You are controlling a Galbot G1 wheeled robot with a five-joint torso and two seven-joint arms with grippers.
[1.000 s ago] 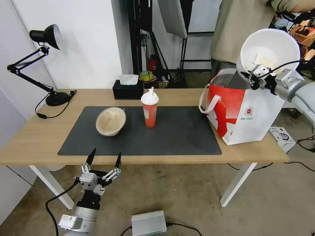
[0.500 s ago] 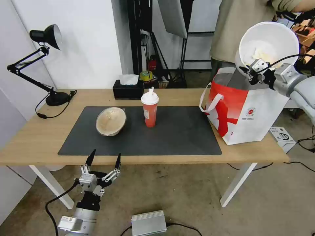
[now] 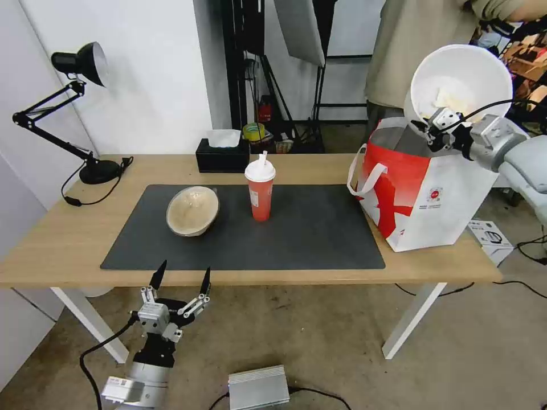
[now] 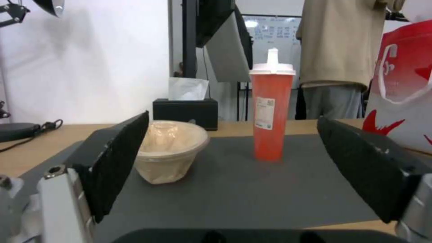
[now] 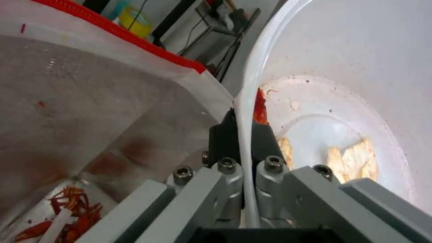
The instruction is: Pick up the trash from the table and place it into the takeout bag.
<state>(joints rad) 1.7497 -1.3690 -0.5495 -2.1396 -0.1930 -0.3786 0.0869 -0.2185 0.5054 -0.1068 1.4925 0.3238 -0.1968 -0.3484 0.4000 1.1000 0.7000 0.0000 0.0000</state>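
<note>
Above the takeout bag [image 3: 424,193] mouth, white bowl [image 3: 461,80] had dropped slightly and shifted bagward versus half a second earlier, right gripper [image 3: 434,130] fingers pinching its rim. Release looked close. Left gripper [image 3: 179,285] idled above the bench's near edge, fingers wide.

Right gripper [image 3: 428,126] covers part of the white bowl [image 3: 460,80] rim it pinches; in the right wrist view the bowl's far side runs off the frame. The bag [image 3: 424,193] interior below that gripper is mostly hidden in the head view, and the logo text is too small to read. Between the left gripper's [image 4: 232,162] fingers, the cup [image 4: 271,111] label is unreadable.
</note>
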